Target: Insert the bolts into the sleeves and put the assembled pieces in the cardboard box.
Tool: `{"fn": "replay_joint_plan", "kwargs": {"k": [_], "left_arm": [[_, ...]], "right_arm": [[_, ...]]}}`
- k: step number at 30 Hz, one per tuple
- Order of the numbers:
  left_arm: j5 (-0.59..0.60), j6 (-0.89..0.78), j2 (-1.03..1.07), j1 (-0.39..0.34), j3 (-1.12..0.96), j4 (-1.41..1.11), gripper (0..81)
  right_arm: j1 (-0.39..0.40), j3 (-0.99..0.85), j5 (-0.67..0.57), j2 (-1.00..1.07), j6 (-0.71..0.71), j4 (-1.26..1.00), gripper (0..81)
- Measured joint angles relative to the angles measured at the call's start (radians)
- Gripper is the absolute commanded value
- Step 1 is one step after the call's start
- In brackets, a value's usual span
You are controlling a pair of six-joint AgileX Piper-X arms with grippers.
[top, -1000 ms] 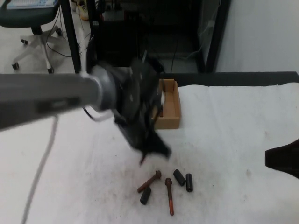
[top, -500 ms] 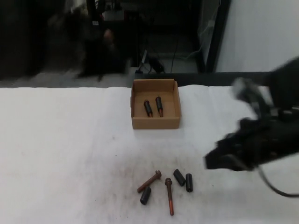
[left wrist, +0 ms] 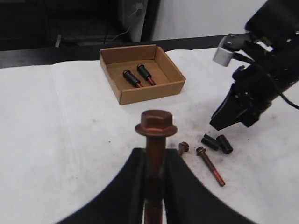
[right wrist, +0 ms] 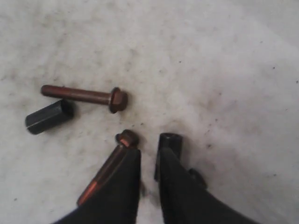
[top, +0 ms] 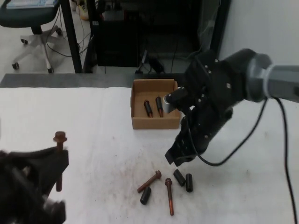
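White cloth covers the bench (top: pixel 93 126). The left gripper (left wrist: pixel 154 161) is clamped on the shank of a bolt (left wrist: pixel 155 128), head up. The right gripper (right wrist: pixel 147 161), empty and with only a narrow gap between its fingers, hangs over a sleeve (right wrist: pixel 169 140) just beside a second bolt (right wrist: pixel 125 139). With so small an opening it may knock the sleeve aside, or pinch that second bolt too. The box (top: pixel 155 123) stands well apart.

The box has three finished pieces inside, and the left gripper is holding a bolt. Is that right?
Not quite. The left wrist view shows two assembled pieces in the cardboard box, not three. The left gripper is indeed holding a bolt.
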Motion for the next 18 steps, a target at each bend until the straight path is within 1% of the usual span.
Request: {"fn": "replay_joint_plan", "kwargs": {"k": [1,2,6,18], "left_arm": [[0.002,-0.003,-0.004,0.0,0.001,0.0,0.3],[0.002,-0.004,-0.017,0.0,0.005,0.001,0.3],[0.003,-0.004,-0.035,0.0,0.01,0.001,0.3],[0.009,-0.004,-0.034,0.0,0.01,0.018,0.3]], "right_arm": [[-0.002,-0.013,0.018,0.013,-0.002,0.002,34.0],[-0.003,-0.031,0.064,0.027,-0.007,0.002,34.7],[-0.006,-0.048,0.118,0.048,-0.021,0.002,33.0],[-0.004,-0.048,0.128,0.13,-0.023,0.003,32.9]]}}
